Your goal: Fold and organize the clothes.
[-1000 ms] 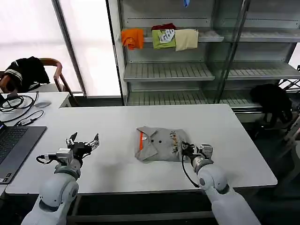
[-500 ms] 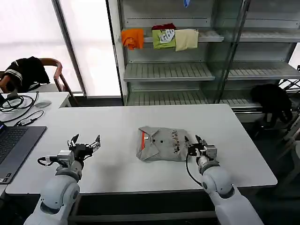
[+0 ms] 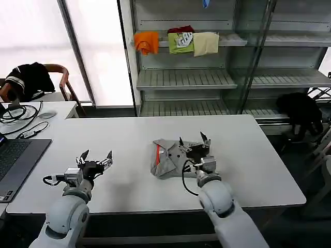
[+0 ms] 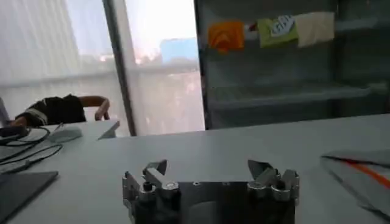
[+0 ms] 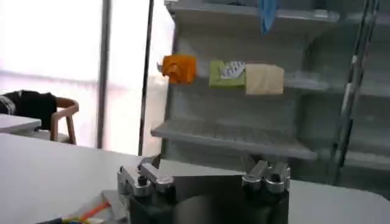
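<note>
One folded light grey shirt (image 3: 166, 160) of the clothes lies at the middle of the white table (image 3: 258, 155), its orange-red neck lining (image 3: 157, 154) facing my left side. My right gripper (image 3: 191, 139) is raised over the shirt's right half, open and empty, fingertips pointing up and away. In the right wrist view the open gripper (image 5: 204, 165) faces the shelves, with a corner of the shirt (image 5: 114, 202) below it. My left gripper (image 3: 94, 156) hovers open over bare table left of the shirt. The left wrist view shows it (image 4: 207, 169) open and the shirt (image 4: 359, 173) off to one side.
A laptop (image 3: 15, 160) and cables (image 3: 18, 116) sit on the table's left end. A chair with a black garment (image 3: 31, 77) stands behind them. The shelf unit (image 3: 207, 77) behind holds folded orange, green and cream clothes (image 3: 178, 42). Another black garment (image 3: 300, 111) hangs at right.
My right gripper left the shirt's right edge, swung left and up over the shirt and turned its fingers upward. The left gripper barely shifted. The shirt stayed put.
</note>
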